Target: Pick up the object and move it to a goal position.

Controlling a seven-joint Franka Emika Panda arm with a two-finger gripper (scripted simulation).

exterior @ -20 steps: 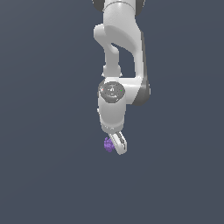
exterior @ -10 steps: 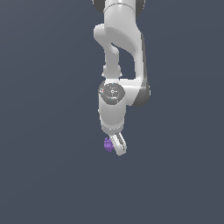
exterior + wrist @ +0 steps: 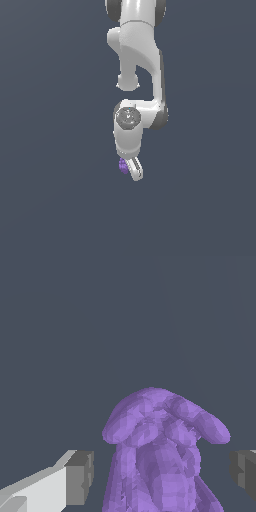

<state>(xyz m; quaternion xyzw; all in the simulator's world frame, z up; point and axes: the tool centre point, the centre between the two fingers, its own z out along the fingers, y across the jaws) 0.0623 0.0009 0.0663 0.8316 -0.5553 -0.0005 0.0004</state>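
Note:
The object (image 3: 123, 165), a small purple lumpy cluster, sits just under the white arm, beside the one white finger (image 3: 135, 170) that shows in the exterior view. In the wrist view the object (image 3: 160, 446) fills the space between the two grey pads (image 3: 80, 477), with a small gap on each side. My gripper (image 3: 128, 170) is down around the object, open, with the pads not touching it. The same gripper (image 3: 162, 476) straddles the object in the wrist view. The object's lower part is cut off by the frame edge.
The arm's wrist and links (image 3: 131, 120) rise straight above the gripper. Only a plain dark grey ground (image 3: 55, 190) shows around it. No goal marker shows.
The arm and gripper have sunk a little lower over the object. The object has not moved.

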